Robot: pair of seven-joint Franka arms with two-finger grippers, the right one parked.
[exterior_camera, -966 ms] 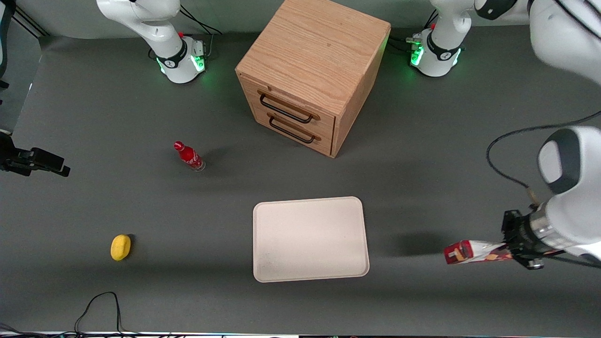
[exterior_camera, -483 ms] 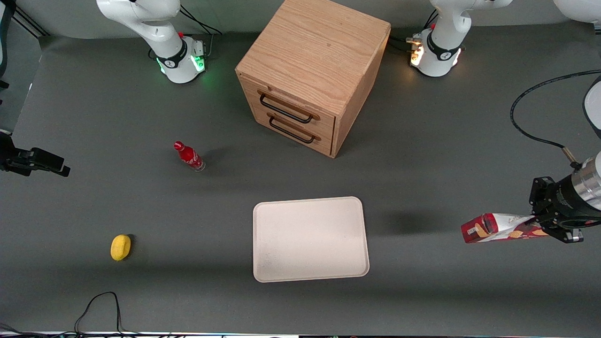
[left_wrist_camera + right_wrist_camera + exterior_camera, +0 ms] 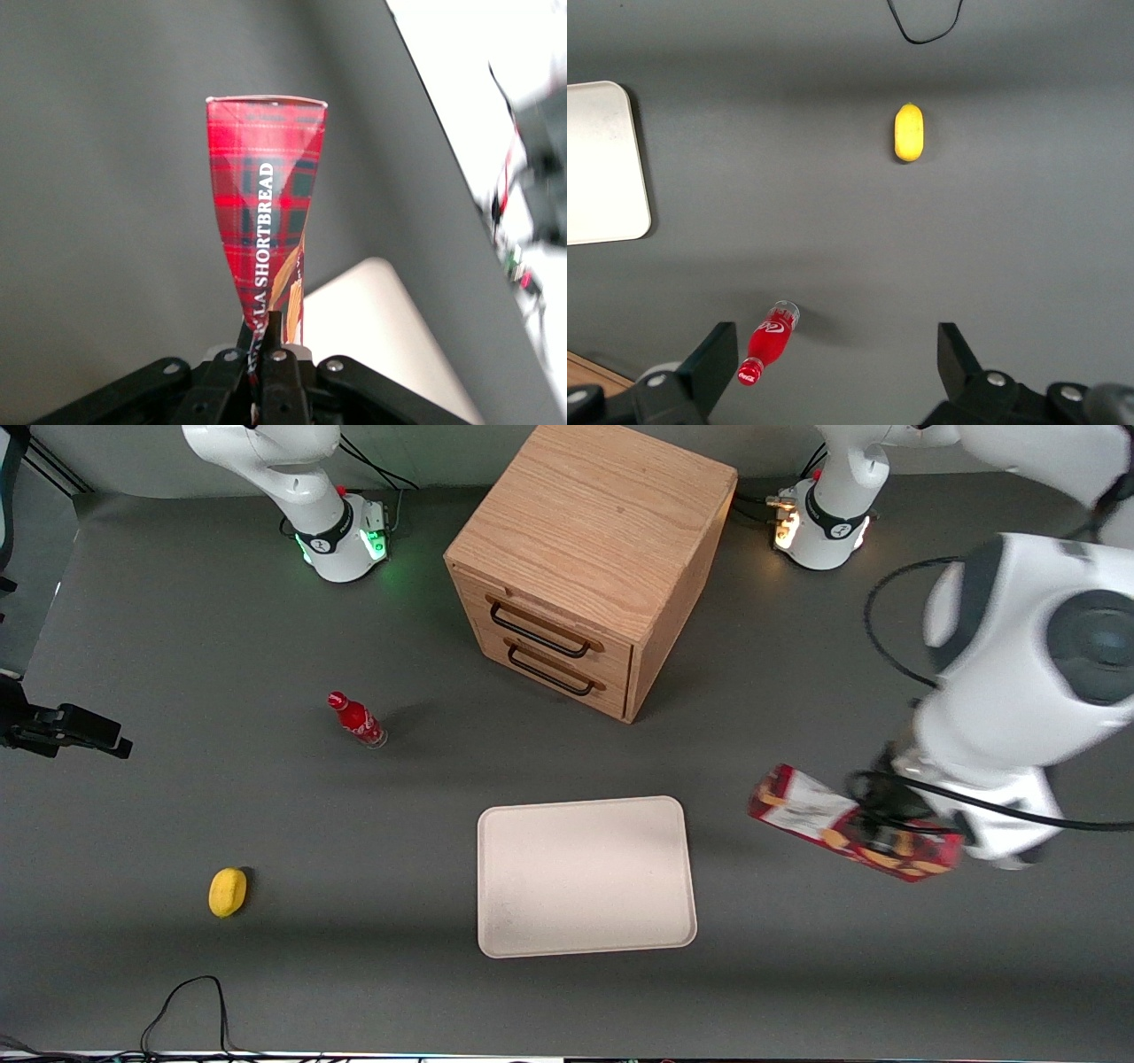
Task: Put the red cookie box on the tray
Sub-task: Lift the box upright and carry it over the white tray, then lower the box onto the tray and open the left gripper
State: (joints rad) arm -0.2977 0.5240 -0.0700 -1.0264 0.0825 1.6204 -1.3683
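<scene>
- Carry in progress: the gripper (image 3: 268,354) has its fingers pinched tight on one end of the cookie box (image 3: 850,824), held up off the table toward the working arm's end
- The box sticks straight out from the fingers, long and tilted, its free end nearest the tray (image 3: 585,877) but not over it
- Best to level it over the tray's middle, lower gently, then let go

Grey table (image 3: 177,629) — tray (image 3: 585,877), cabinet (image 3: 589,558), bottle (image 3: 357,720), lemon (image 3: 228,892).
</scene>
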